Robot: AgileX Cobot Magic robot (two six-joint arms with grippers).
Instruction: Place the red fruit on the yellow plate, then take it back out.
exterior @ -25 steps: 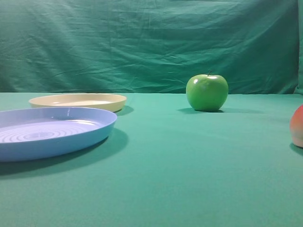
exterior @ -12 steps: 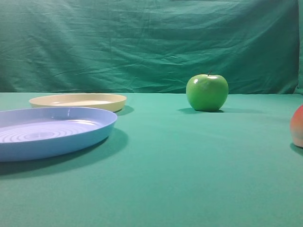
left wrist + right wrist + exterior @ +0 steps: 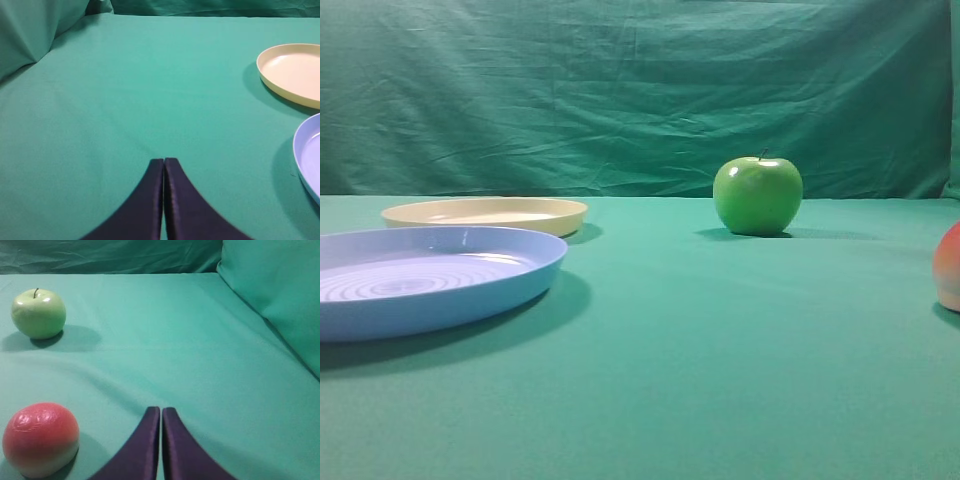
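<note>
Red fruit (image 3: 41, 438) resting on the green counter (image 3: 720, 340) beside the closed, empty right tool (image 3: 161, 412), well apart from the yellow plate (image 3: 485, 213); left tool (image 3: 164, 162) likewise closed.
</note>
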